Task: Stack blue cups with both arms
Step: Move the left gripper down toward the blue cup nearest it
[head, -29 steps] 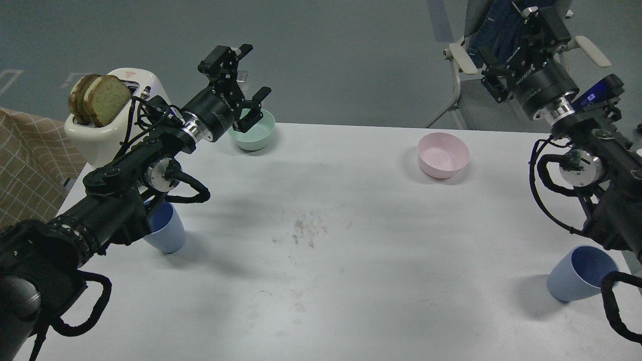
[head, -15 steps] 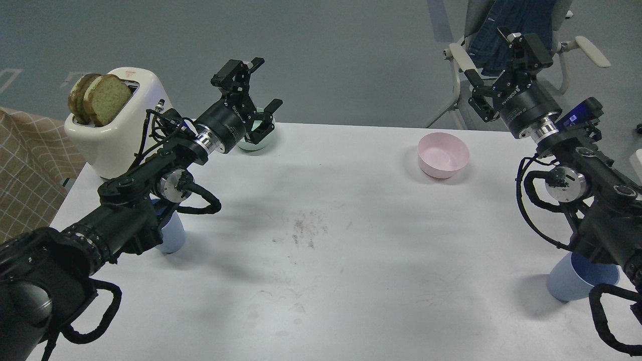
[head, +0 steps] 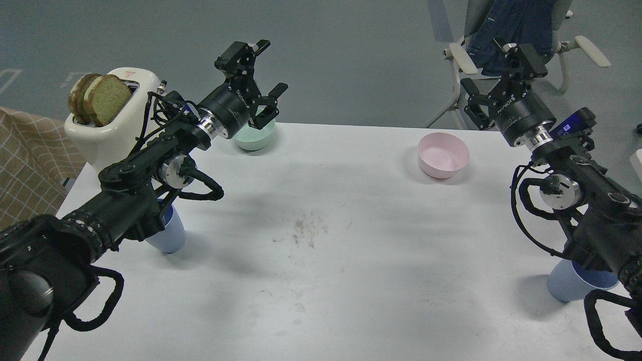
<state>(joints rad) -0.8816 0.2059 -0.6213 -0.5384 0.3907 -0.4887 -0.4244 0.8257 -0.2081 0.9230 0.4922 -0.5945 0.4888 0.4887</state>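
Head view: left gripper (head: 259, 70) and right gripper (head: 494, 72) both hang spread and empty above the table (head: 351, 240); two blue cups (head: 169, 235) (head: 567, 286) stand at its opposite sides.

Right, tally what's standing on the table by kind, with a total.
Blue cups: 2, left blue cup and right blue cup, both partly hidden by the arms
Bowls: 2, green bowl and pink bowl
Toaster: 1, white toaster holding bread slices
Total: 5

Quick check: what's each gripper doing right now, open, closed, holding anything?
Left gripper: jaws open, empty, raised near the green bowl.
Right gripper: jaws open, empty, raised off the table.
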